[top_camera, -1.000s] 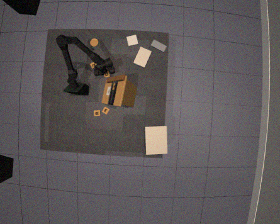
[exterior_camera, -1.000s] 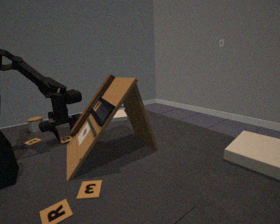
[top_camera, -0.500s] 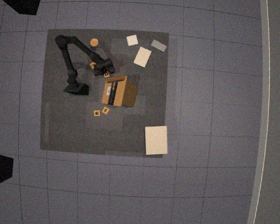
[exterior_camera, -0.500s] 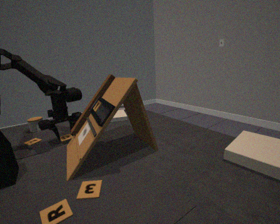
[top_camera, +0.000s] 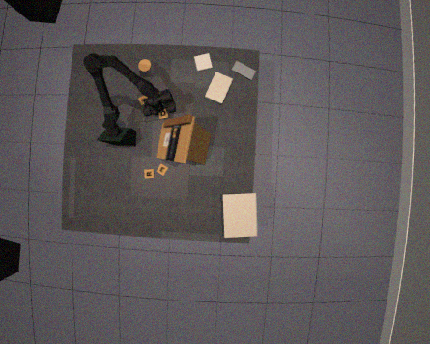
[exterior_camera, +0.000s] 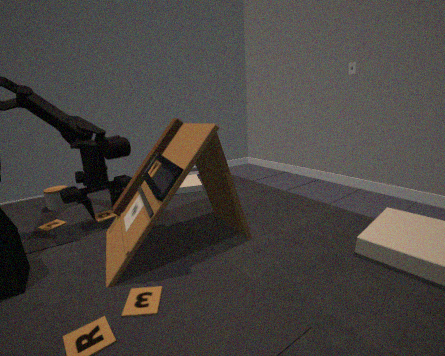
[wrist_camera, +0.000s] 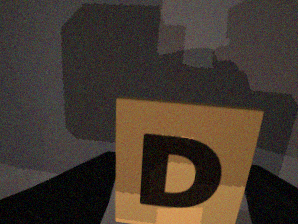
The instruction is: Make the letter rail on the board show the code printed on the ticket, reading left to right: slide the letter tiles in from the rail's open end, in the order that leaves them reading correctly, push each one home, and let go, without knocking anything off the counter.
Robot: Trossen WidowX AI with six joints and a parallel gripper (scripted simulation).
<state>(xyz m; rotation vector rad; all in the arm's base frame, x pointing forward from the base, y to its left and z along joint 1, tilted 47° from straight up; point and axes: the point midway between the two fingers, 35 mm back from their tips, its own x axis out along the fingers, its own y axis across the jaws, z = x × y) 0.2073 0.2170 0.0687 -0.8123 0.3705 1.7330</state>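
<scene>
My gripper [top_camera: 159,112] [exterior_camera: 105,215] [wrist_camera: 181,168] is shut on the D tile [top_camera: 163,114] [exterior_camera: 106,216] [wrist_camera: 235,131], whose letter faces the wrist camera; whether it touches the counter is unclear. A tile [top_camera: 143,100] [exterior_camera: 52,224] lies behind, its letter unreadable. The R tile [top_camera: 149,173] [exterior_camera: 89,338] and a tile with a rounded letter [top_camera: 162,169] [exterior_camera: 143,300] lie in front of the board [top_camera: 181,155] [exterior_camera: 191,137]. On its sloping face are a dark rail [top_camera: 170,151] [exterior_camera: 166,181], a small orange piece at the rail, and a ticket [top_camera: 167,139] [exterior_camera: 134,212], its print unreadable.
A round orange-topped can [top_camera: 144,65] [exterior_camera: 55,197] stands behind the arm. Pale blocks [top_camera: 203,62] [top_camera: 219,87] and a grey block [top_camera: 243,70] lie beyond the board. A large pale block [top_camera: 240,215] [exterior_camera: 415,245] lies at the counter's corner. The board stands close beside the gripper.
</scene>
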